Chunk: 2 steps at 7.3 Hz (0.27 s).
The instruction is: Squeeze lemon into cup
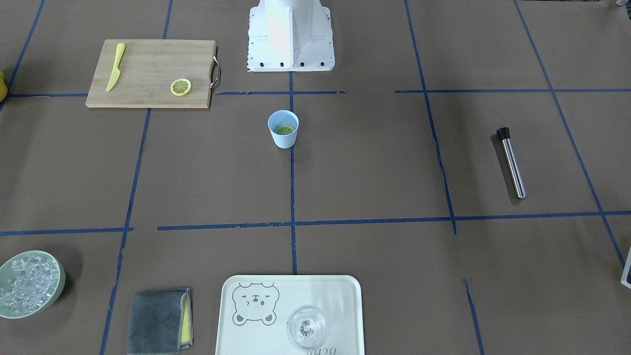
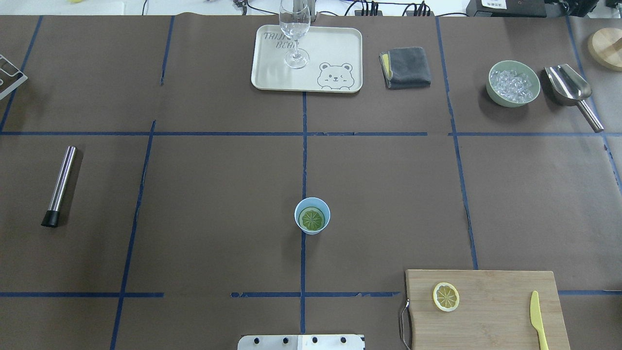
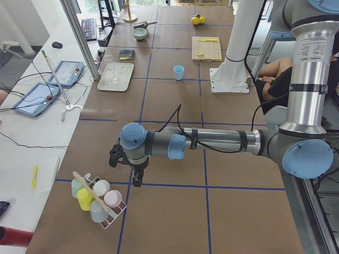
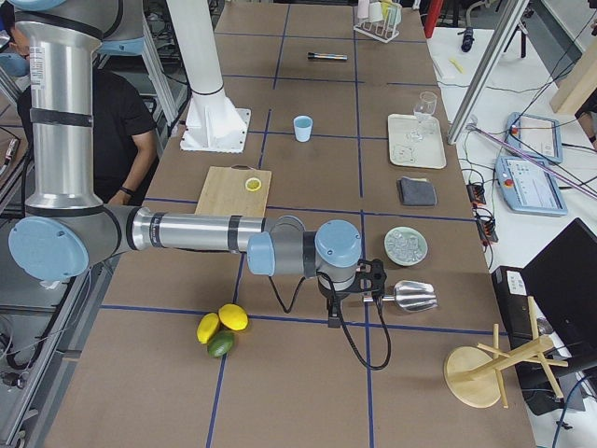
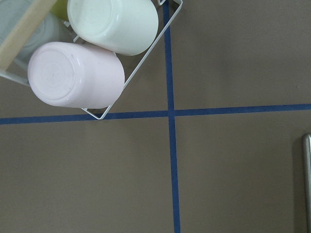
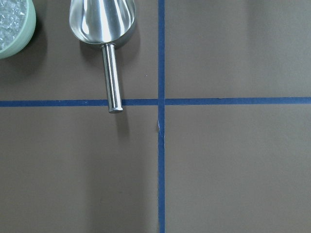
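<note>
Plainly, the lime slice [image 2: 311, 218] lies flat at the bottom of the light-blue cup [image 2: 312, 202], which stands upright in the middle of the desk [image 2: 218, 194], well apart from both tools. The left tool [image 3: 117, 159] hangs over one end of the desk, just beside a wire rack [image 3: 116, 217] of upturned tumblers. The right tool [image 4: 373, 277] hangs at the opposite end, near a steel scoop [image 4: 410, 296] and a green bowl [image 4: 407, 263] of ice. Whether either tool is released or clenched cannot be told. A second slice [image 2: 446, 296] rests on the cutting board [image 2: 495, 311], far from both.
</note>
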Available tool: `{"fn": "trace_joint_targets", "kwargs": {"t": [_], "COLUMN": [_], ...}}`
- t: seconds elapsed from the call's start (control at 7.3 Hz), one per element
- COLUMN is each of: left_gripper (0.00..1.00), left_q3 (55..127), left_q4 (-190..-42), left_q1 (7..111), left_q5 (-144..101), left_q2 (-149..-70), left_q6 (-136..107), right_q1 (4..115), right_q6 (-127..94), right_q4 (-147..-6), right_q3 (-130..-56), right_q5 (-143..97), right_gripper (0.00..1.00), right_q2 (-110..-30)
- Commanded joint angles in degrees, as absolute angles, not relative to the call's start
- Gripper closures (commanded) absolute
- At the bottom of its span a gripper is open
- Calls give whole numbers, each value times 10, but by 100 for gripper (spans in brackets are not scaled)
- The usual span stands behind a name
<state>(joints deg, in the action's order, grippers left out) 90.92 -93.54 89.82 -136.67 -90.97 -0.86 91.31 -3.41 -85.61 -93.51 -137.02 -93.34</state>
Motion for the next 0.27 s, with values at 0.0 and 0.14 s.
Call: {"fn": "trace_joint_targets", "kwargs": {"t": [0.0,0.14], "left_gripper": [0,0], "left_q3": [911,911], "left_q4": [-935,-936], "left_q1": [897,898], "left_q5": [-1367,-1367], "left_q2": [-910,-910], "left_q6": [-8,-8], "right_q1": [913,915], "right_q6": [-33,-34], "right_q4": [-856,-856], "right_q3": [-935,-936], "right_q5": [-1370,-1370], "right_gripper": [0,0], "right_q2": [-933,-933]}}
